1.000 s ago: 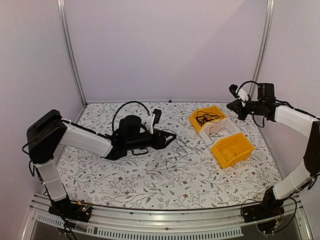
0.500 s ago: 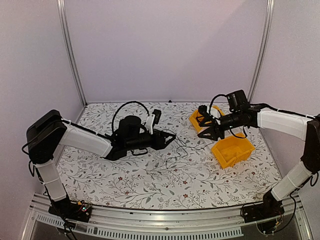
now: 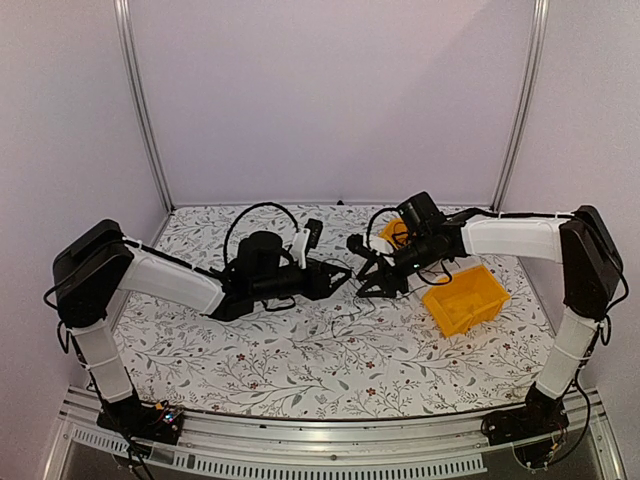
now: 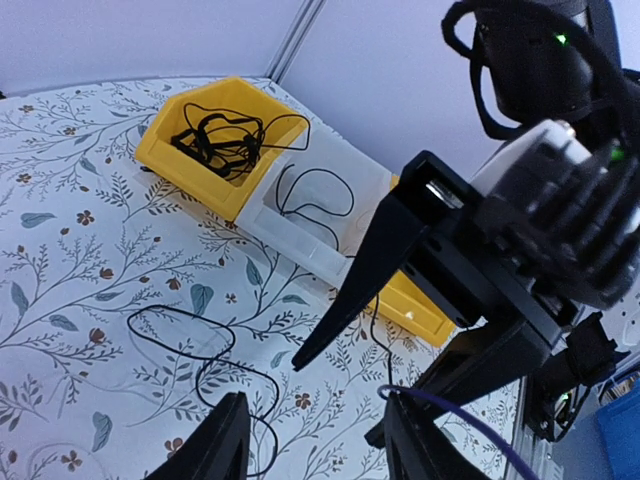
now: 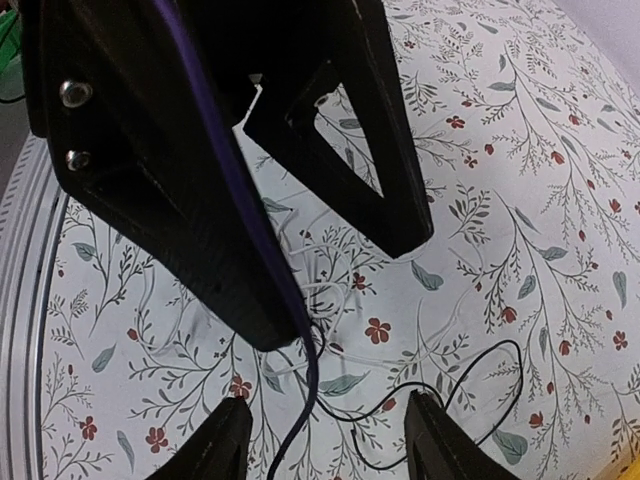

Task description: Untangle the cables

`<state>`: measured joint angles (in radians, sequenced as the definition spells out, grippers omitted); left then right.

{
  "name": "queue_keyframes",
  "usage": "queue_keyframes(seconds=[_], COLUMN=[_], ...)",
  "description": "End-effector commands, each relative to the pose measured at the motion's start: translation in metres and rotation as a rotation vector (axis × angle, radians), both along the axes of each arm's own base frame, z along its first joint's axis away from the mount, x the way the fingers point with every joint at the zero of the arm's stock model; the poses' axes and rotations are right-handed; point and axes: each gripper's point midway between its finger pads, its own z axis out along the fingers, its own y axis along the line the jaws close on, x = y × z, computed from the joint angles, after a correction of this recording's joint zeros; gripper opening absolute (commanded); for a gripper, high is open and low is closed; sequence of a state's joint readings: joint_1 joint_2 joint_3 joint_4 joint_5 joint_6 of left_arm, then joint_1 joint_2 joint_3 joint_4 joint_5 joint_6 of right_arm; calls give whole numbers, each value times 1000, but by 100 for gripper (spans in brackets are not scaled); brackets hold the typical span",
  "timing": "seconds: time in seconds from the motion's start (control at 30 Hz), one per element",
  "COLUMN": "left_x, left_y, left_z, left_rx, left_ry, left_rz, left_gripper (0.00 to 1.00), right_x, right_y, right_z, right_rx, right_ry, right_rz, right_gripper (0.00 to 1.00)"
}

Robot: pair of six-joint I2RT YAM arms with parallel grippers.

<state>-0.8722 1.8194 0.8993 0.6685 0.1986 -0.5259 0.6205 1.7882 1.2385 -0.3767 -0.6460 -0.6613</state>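
Fingers open on both arms, nothing clamped. Left fingers (image 4: 222, 445) are spread low over the table (image 3: 300, 360), and right fingers (image 5: 225, 445) are spread too, tips pointing at the left ones, nearly nose to nose near mid-table; whether they touch I can't tell. From the left wrist view the right fingers show a wide empty gap, angled down toward the table. Loose black cable (image 4: 150, 312) lies in open loops on the table just below and between the two sets of fingers, and one run of it passes under the left pair. Pale white cable (image 5: 320, 293) lies on the floral print in the same patch, faint and hard to trace. Only another run of the black cable is lifted, up over the left gripper. Right of that, three bins sit in a diagonal row: far yellow bin (image 4: 180, 170) holds a tangled black cable wad (image 4: 222, 140), the clear middle bin (image 4: 300, 255) holds a single black cable loop (image 4: 300, 215), and I can't see into the near yellow bin (image 3: 462, 298). Right arm reaches across the bin row, covering most of the far two in the top view.
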Motion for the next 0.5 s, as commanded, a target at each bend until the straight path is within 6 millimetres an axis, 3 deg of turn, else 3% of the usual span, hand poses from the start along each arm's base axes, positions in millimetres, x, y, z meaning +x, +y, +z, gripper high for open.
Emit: queue_keyframes(seconds=[0.0,0.07,0.1,0.2,0.27,0.47], left_x=[-6,-5,-5,-5,-4,-2], left_y=[-5,-5,-4,-3,-2,6], left_z=[17,16,14,8,1,-17], left_rx=[-27,-22,-18,1,21,64], left_ry=[-31,-29,-26,-24,-15,7], left_rz=[-18,-16,-14,-9,0,26], left_gripper=[46,46,46,47,47,48], right_x=[2,5,8,28,47,93], right_y=[6,5,4,-13,-33,-109], right_z=[3,7,10,39,68,131], right_rx=[10,6,6,37,81,148], right_ry=[41,25,10,-62,-108,-236], right_rz=[-5,-20,-30,-97,-157,-343], right_gripper=[36,3,0,0,0,0])
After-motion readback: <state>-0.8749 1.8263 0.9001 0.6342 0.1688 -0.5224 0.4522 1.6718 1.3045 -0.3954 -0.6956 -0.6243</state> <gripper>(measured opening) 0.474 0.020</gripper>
